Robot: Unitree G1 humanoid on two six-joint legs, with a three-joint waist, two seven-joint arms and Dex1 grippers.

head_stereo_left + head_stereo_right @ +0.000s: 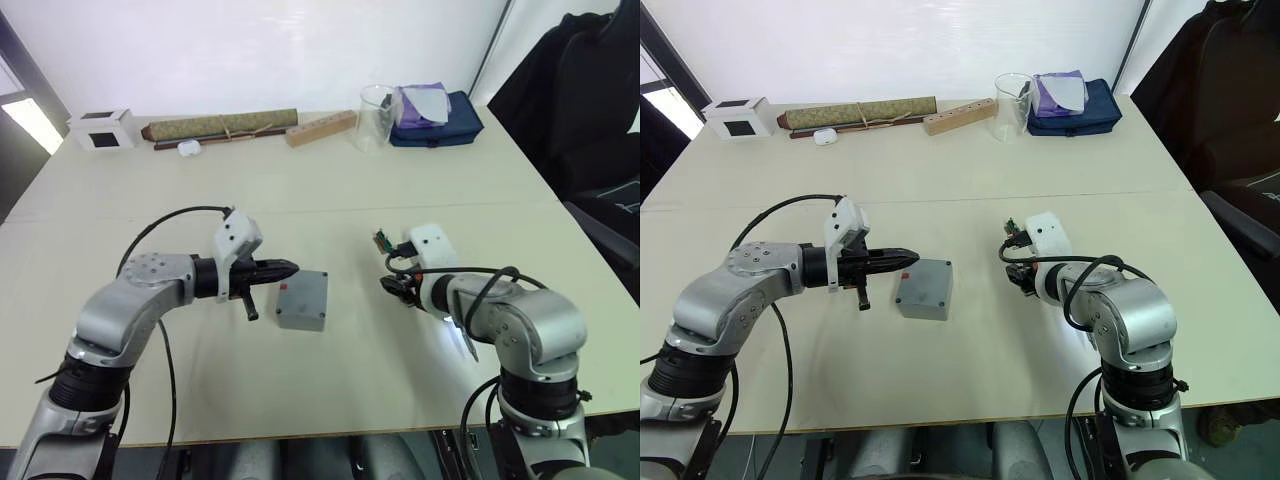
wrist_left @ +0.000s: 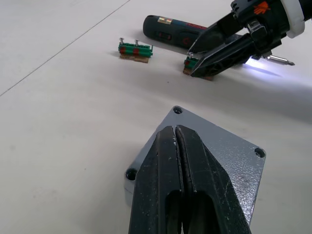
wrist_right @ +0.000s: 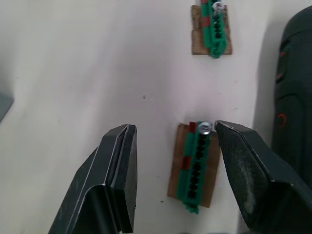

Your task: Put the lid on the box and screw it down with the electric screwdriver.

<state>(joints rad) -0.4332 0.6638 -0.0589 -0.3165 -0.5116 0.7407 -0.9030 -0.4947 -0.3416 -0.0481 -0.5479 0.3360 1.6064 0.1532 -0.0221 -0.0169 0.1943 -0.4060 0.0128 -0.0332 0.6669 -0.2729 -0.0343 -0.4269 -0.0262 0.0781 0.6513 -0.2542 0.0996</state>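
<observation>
**Lid sitting on the box, both claws hovering close**

Closest to my head camera, my two arms are reaching out over the near half of the table (image 1: 330, 190); my left gripper (image 1: 287, 268) is pointing at the box (image 1: 302, 300) with its two black fingers pressed flat together, holding nothing, their tips hanging just over the far edge of the lid (image 2: 214, 146); that lid is lying square on top of the box, its corner screw holes showing, and the pair is sitting near the middle of the table, between my two arms.

My right gripper (image 3: 175, 146) is hanging low over the table toward the right side, its jaws spread wide and gripping nothing; between them a small green terminal strip (image 3: 197, 165) on a brown backing is lying flat on the table, one finger's tip just beside the screw at the strip's end; a second green strip (image 3: 213, 27) is lying a little farther on.

Just beside my right gripper, on its outer side, the electric screwdriver (image 2: 175, 30) is lying flat on the table, untouched, its metal bit (image 2: 280, 60) poking out past my wrist.

Along the far edge a white cube (image 1: 102, 129), a rolled olive mat (image 1: 222, 125), a wooden block (image 1: 320, 128), a clear beaker (image 1: 375, 118) and a dark blue pouch (image 1: 445, 125) are sitting in a row.
</observation>
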